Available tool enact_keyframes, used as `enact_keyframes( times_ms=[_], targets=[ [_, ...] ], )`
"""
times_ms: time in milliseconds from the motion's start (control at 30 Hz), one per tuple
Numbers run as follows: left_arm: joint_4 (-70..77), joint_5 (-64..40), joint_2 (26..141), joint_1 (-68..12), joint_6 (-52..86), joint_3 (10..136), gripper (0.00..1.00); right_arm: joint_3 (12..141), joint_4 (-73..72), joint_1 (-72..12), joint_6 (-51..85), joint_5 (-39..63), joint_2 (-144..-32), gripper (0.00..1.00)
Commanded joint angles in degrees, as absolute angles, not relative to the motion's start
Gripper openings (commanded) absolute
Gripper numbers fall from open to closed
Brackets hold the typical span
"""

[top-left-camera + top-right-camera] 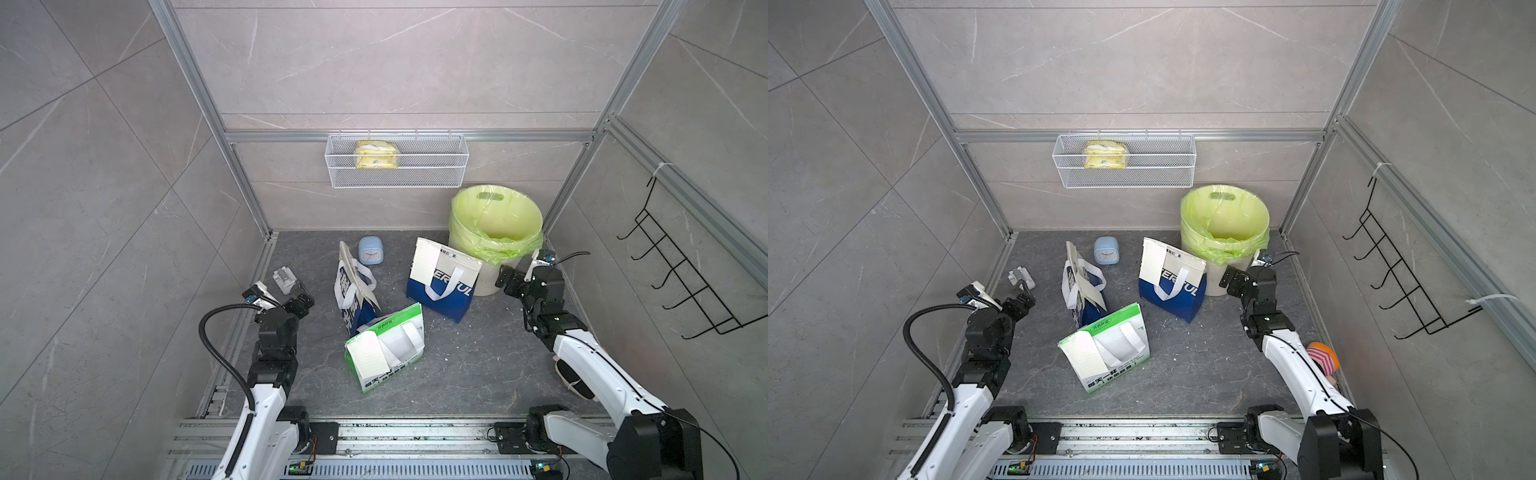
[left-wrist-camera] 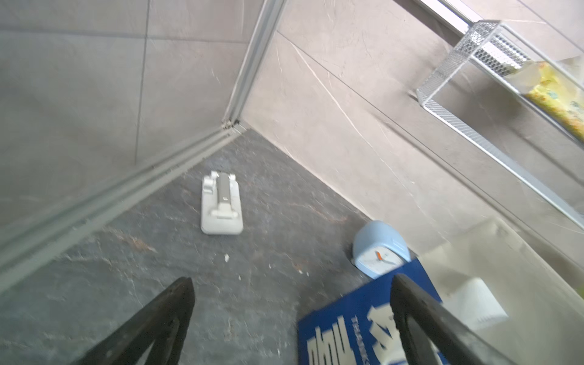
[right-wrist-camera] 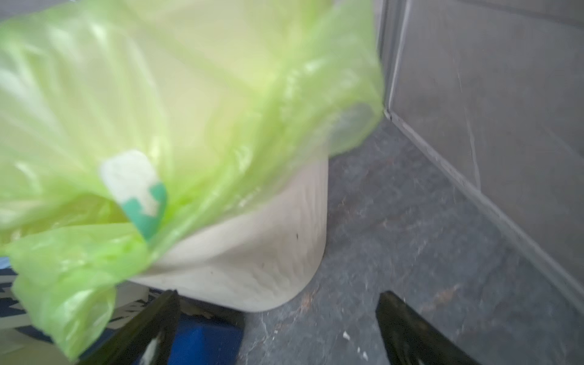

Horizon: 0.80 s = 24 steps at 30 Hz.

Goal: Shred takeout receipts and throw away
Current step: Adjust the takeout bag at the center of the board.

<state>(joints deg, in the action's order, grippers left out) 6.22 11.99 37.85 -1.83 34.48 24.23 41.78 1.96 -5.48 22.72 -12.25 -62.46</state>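
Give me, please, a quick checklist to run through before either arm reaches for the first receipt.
1. Left gripper open and empty: ok.
2. Right gripper open and empty: ok.
3. Receipt on the green-and-white bag exposed, facing up: ok.
4. Receipt on the blue-and-white bag beside the trash bin in plain view: ok.
5. Trash bin upright, green liner in place, mouth uncovered: ok.
6. How the receipts are fixed to the bags: cannot tell.

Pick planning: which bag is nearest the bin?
The wide blue bag lettered ERFUL, beside the bin; the narrow blue bag and green bag sit farther.
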Motion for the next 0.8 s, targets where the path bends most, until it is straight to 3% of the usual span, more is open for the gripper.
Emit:
enact_keyframes(
  times_ms=[0,67,267,400,533,767],
  targets=[
    [-9.13,2.42,34.32,-1.85,38.78,29.3,1.0,41.79,15.56,-4.92,32.56,-16.96,-55.24,1.0],
    [-15.01,-1.9,33.99,-1.85,39.5,32.0,1.0,43.13,17.36,-4.91,32.35,-13.95,-51.17,1.0],
    [-23.73,-16.99,31.91,-2.11,39.55,33.93,0.94,51.14,27.45,-5.15,24.37,13.84,-44.13,1.0],
    [-31.08,-19.31,28.1,-2.29,38.5,36.44,0.91,51.08,28.71,-8.92,27.84,27.93,-39.81,0.99],
    [-33.69,-19.4,25.49,-2.29,37.01,38.39,0.91,47.87,28.87,-19.23,31.45,26.71,-34.96,0.95],
    [-30.86,-28.69,27.8,-2.34,37.25,40.84,0.91,42.63,25.34,-34.91,30.85,16.93,-37.41,1.0]
  ],
)
